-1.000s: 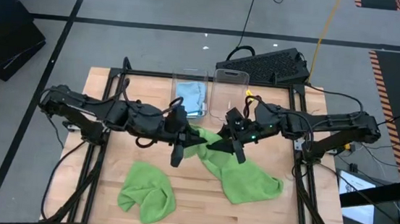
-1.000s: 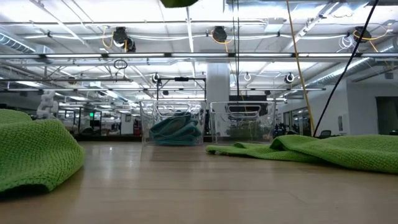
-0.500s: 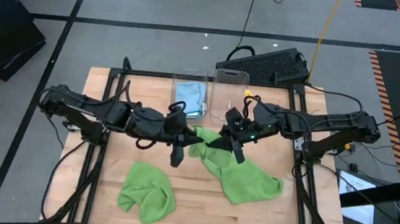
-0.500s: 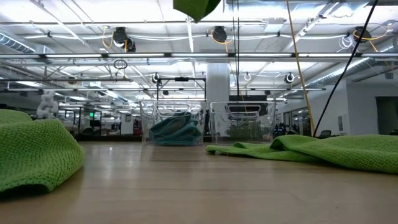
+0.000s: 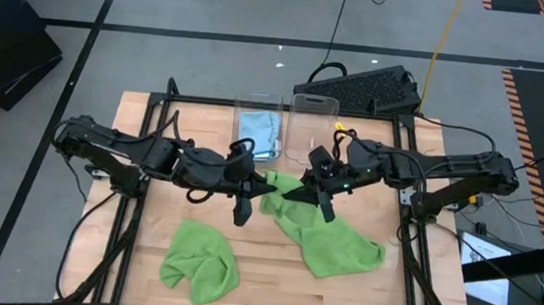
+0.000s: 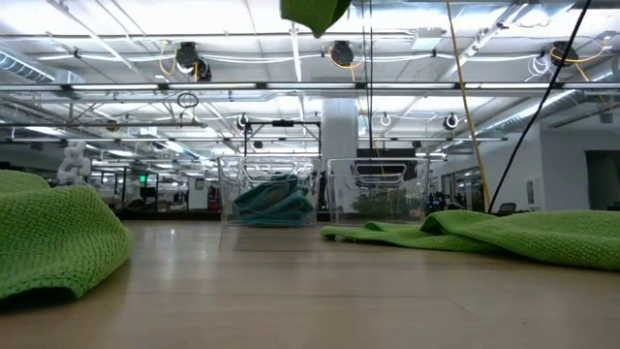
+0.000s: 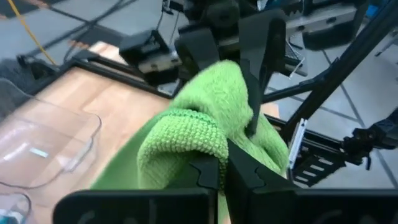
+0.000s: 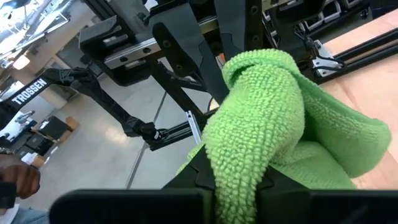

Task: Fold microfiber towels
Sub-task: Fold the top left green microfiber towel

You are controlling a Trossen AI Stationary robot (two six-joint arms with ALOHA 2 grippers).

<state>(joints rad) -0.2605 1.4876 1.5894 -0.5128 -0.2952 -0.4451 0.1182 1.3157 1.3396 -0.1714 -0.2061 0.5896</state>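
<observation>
Both arms are drawing a shade closer together over the middle of the pale wooden table [image 5: 144, 260] than a second ago, and the right gripper [image 5: 320, 189], open then, is now pinching shut on the cloth. What they are lifting between them is a lime green, looped-pile microfiber towel [image 5: 329, 238]: its upper edge is hanging bunched in the air while the rest is trailing down clear of the table, and another such towel is lying spread on the wood toward the right arm's side. It is looking light, limp and a little grippy, so it will likely sag and fold on itself wherever it is not held; corners or a straight hem seem the best places to take it. The left gripper [image 5: 246, 183] is clamping a thick roll of the same towel's edge, the green pile bulging out past its closed fingertips [image 7: 214, 169], and the right one's fingers are closed on a similar bunch just beside it. A third, crumpled lime green towel [image 5: 200, 259] is lying apart near the table's front, and a folded light blue towel [image 5: 257, 131] is sitting in one clear plastic bin [image 5: 258, 103] beside an empty-looking clear bin [image 5: 312, 124].
</observation>
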